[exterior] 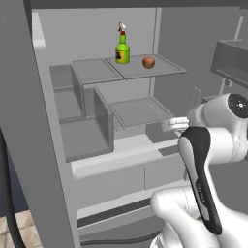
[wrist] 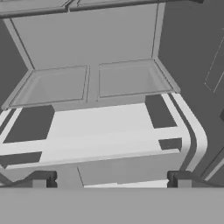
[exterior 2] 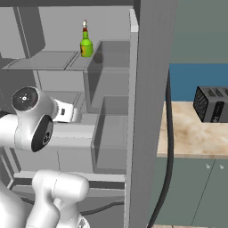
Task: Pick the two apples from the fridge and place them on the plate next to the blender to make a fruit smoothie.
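Reaching into the fridge (exterior: 43, 121), nothing picked yet.
One apple (exterior: 148, 62) sits on the top shelf's right half, beside a green bottle (exterior: 122, 50); the claw (wrist: 111, 180) is spread, empty, facing the lower shelves. Both apples apparently remain to move.

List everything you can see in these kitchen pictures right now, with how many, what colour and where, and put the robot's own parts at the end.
Fridge: one, grey, open, with shelves and drawers inside.
Apple: one, reddish-brown, on the top shelf, right of the bottle.
Bottle: one, green with a yellow label, upright on the top shelf.
Counter: one, light wood top, right of the fridge in the right base view.
Black appliance: one, slotted, on the counter.
Cupboards: grey-green, under the counter.
Arm: one, white with dark joints, in front of the fridge at middle-shelf height.
Gripper: one, dark fingertips apart, nothing between them, facing the lower shelves.
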